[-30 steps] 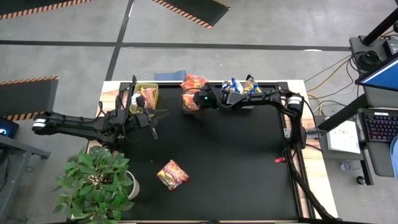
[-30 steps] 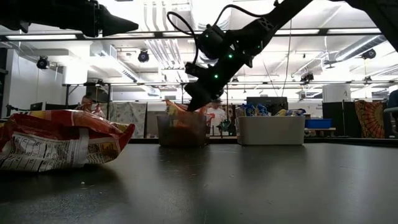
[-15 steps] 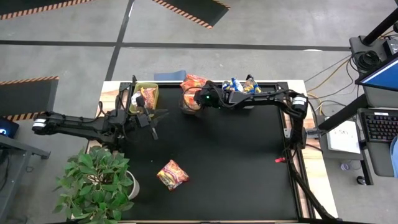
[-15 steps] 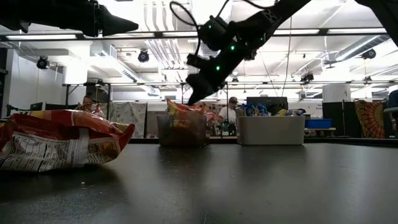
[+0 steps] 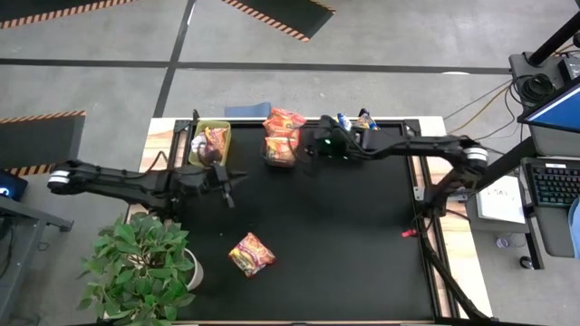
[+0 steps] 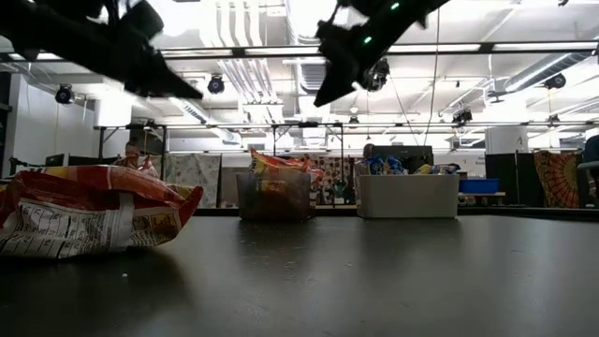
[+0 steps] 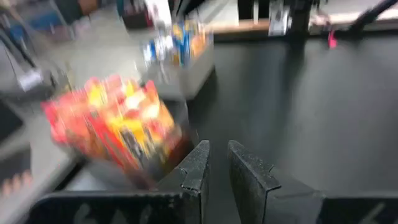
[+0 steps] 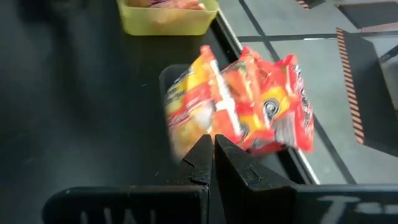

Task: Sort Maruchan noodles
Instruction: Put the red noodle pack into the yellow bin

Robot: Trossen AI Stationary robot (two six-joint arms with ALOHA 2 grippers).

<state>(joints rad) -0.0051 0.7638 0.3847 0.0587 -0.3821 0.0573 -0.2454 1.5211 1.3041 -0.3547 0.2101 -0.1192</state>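
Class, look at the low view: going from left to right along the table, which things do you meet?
Orange noodle packet → dark bin stuffed with orange packets → white bin holding blue-and-yellow packets.

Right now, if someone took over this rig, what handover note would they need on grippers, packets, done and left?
Right gripper: shut, empty, raised beside the dark bin.
Left gripper: fingers nearly closed, empty, above the mat near the green bin.
Packets: orange-red ones piled in the dark bin; blue-and-yellow ones in the white bin; some in the green bin.
Done: nearly all packets binned.
Left: one orange packet lies on the mat near the front edge, probably the left arm's pick.
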